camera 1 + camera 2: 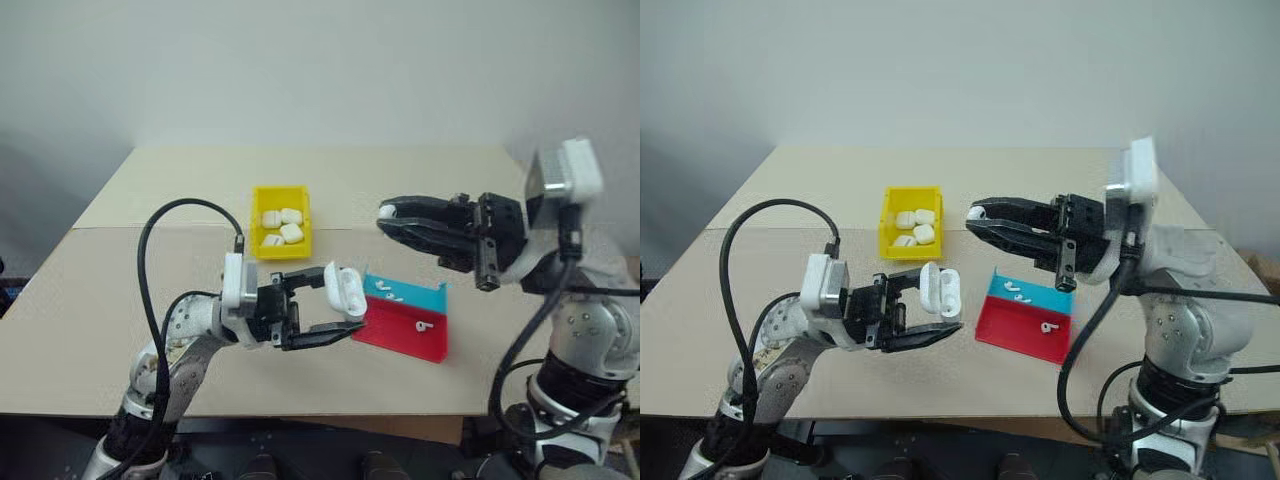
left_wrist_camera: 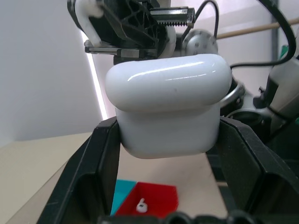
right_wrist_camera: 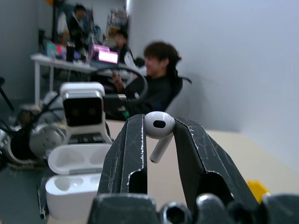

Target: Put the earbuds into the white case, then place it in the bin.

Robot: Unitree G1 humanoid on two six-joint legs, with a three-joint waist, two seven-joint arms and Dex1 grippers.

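Observation:
My left gripper (image 1: 345,300) is shut on the white case (image 1: 343,289), held above the table with its lid hinged open. In the left wrist view the case (image 2: 168,107) sits between the black fingers (image 2: 100,158). My right gripper (image 1: 388,214) is raised to the right of the case, points left toward it, and is shut on one earbud (image 3: 159,128) at its fingertips. The open case (image 3: 74,177) lies beyond that earbud in the right wrist view. Three more earbuds (image 1: 386,297) (image 1: 421,326) lie on the red-and-blue tray (image 1: 395,332). The yellow bin (image 1: 282,250) stands behind the left gripper.
Several white cases (image 1: 280,225) lie inside the bin. The tray sits near the table's front edge, right of centre. A black cable (image 1: 150,260) loops above my left arm. People (image 3: 159,79) sit at desks in the room behind the table.

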